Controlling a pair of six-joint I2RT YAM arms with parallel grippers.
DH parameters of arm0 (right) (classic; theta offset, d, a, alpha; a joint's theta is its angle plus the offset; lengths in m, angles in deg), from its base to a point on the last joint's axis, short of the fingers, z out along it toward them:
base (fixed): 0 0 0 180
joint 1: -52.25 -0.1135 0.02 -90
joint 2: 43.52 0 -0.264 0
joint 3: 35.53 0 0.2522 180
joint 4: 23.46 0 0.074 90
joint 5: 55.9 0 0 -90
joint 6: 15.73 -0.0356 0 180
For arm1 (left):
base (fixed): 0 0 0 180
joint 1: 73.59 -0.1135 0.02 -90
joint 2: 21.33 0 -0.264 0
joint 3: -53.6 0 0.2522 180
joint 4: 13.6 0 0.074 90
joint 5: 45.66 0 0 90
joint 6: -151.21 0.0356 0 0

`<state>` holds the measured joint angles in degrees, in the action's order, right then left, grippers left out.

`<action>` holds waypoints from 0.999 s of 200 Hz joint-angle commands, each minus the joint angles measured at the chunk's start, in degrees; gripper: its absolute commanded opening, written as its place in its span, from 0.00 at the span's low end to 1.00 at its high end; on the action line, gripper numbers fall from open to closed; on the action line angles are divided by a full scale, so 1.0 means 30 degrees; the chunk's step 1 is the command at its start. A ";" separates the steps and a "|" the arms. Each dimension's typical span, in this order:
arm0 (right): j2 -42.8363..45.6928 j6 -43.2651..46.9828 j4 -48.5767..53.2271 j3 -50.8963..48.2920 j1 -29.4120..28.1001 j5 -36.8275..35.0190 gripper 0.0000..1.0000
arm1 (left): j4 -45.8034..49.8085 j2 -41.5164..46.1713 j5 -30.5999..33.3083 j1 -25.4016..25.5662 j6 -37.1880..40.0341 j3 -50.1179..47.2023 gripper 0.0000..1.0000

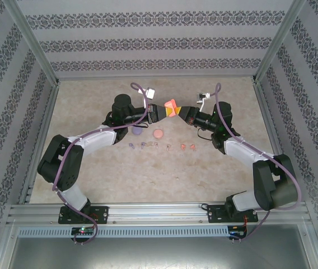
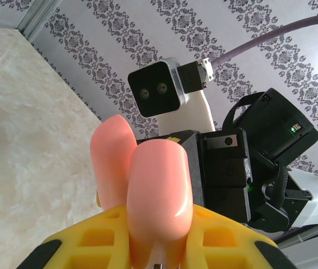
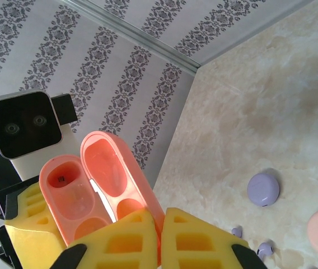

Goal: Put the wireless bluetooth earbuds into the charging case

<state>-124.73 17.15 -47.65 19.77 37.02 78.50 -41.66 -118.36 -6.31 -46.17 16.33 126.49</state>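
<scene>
Case [image 3: 107, 168] btm behind R jaws

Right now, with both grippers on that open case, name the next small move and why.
Probably have the left gripper let go and back off. The orange case is open, its wells look empty, and the right gripper also holds it.

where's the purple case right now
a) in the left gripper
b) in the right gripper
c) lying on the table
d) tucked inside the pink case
c: the purple case lies on the table, apart from both arms, while the left gripper and the right gripper are both shut on the open pink case.
</scene>
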 commanded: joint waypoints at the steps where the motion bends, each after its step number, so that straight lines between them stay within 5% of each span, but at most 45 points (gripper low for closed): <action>1: -0.0255 -0.0140 -0.0611 0.0953 -0.0158 0.0297 0.00 | -0.0252 -0.0359 0.0817 0.0404 0.0308 0.0196 0.19; 32: -0.0621 0.0095 0.0269 0.1568 0.0164 0.0227 0.00 | 0.1824 -0.0043 0.2352 0.0384 0.1591 0.0239 0.65; 83: -0.1528 0.2808 0.3833 0.2933 0.1401 0.0270 0.00 | 0.9243 0.2110 0.4259 -0.0114 0.6735 0.1571 0.89; 142: -0.2747 0.8195 1.0149 0.6047 0.1831 0.0419 0.00 | 1.7026 0.2444 0.3617 -0.1413 1.2120 0.4969 0.92; 200: -0.3948 1.2890 1.4906 0.8402 0.1931 0.1741 0.00 | 2.3711 -0.0994 0.0375 -0.2409 1.6122 1.0230 0.90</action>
<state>-135.46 45.98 -11.26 41.93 42.40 80.19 15.51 -116.83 0.66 -52.29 55.95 151.72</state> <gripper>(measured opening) 0.067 0.906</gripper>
